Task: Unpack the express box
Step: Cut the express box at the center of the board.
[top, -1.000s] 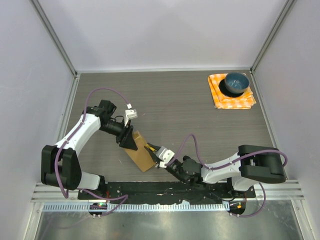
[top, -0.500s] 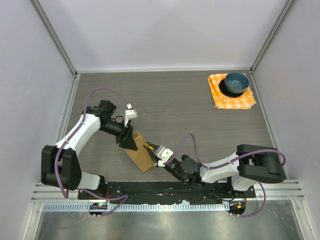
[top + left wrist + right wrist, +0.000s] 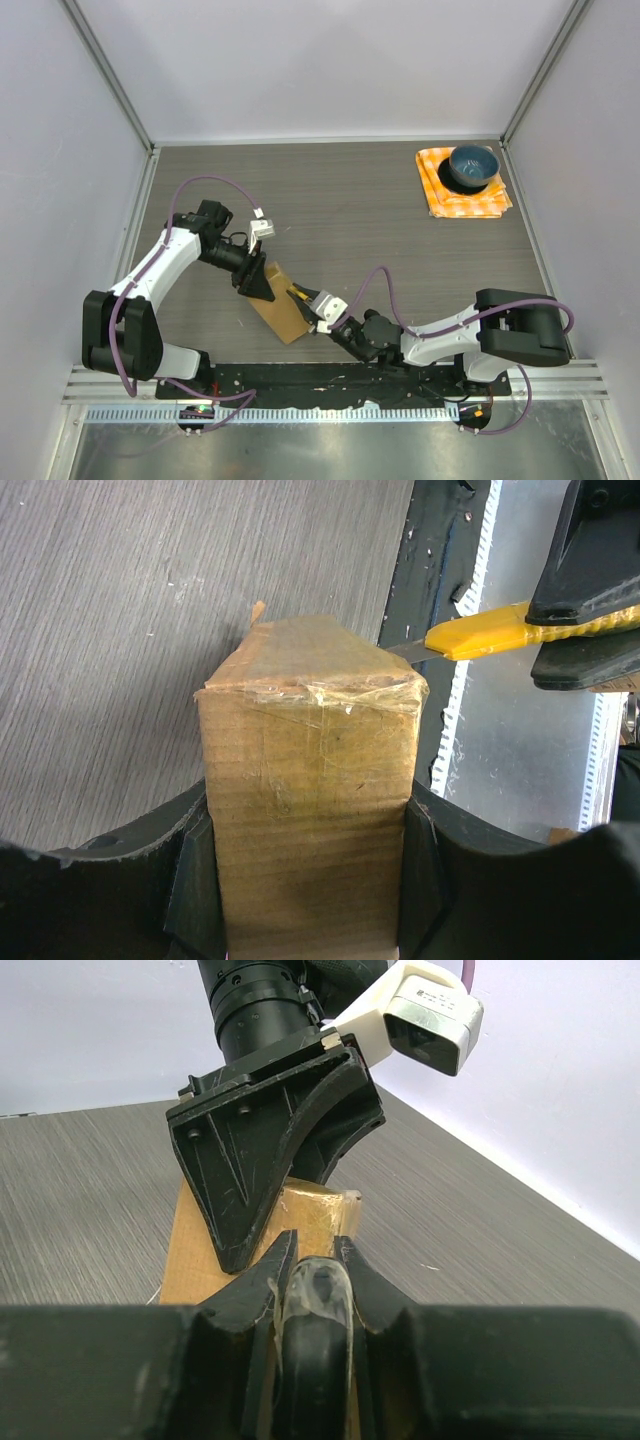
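Barely anything moves: the left jaws stay clamped across the express box (image 3: 310, 780), the right jaws pinch the yellow knife (image 3: 490, 632), blade seemingly at the taped end, so cutting has hardly advanced.

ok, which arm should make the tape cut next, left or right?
Right. The right gripper holds the yellow utility knife, its blade at the taped end of the express box. The left gripper is clamped on the box, steadying it.

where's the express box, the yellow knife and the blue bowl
express box (image 3: 310, 810): left wrist view, on its taped brown face
yellow knife (image 3: 482, 632): left wrist view, on the yellow handle
blue bowl (image 3: 472, 163): top external view, on its blue inside
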Available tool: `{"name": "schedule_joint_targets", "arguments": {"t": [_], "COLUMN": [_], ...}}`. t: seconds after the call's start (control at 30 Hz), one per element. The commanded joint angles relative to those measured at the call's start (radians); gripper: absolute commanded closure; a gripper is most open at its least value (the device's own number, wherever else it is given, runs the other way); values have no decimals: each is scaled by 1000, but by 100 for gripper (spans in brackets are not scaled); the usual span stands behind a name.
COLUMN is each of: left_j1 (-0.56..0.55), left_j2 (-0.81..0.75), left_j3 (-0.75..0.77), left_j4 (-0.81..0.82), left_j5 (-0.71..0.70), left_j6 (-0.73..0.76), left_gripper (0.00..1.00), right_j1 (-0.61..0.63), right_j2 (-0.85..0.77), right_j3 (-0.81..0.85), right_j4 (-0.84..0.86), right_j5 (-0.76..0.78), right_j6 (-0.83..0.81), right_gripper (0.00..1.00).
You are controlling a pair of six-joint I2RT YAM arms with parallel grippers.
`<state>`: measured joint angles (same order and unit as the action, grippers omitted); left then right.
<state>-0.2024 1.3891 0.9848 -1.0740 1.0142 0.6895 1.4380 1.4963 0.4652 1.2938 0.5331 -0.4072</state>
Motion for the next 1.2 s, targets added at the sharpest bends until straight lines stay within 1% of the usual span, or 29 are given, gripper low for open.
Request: {"name": "schedule_joint_targets", "arguments": {"t": [0.0, 0.47, 0.77, 1.0, 1.1, 1.17], "left_j1": [-2, -3, -3, -2, -2, -3], "left_j2": [-12, -16, -30, -32, -35, -33], "left_j3": [-9, -3, -5, -5, -5, -5], "left_j4": [-6, -14, -15, -17, -17, -14], "left_j5": [-72, -66, -65, -62, -63, -66], "left_j6": [53, 54, 54, 58, 56, 51], "left_gripper": [74, 74, 74, 74, 74, 74], "right_j1": [-4, -5, -21, -21, -22, -22], "right_j2": [-47, -11, 44, 78, 68, 53], "right_j3": [3, 13, 21, 12, -5, -19], "right_j4": [361, 361, 364, 364, 346, 297], "right_j5": [1, 11, 13, 42, 47, 51], "right_j6": [-1, 2, 41, 25, 22, 24], "right_gripper": [99, 99, 99, 99, 99, 99]}}
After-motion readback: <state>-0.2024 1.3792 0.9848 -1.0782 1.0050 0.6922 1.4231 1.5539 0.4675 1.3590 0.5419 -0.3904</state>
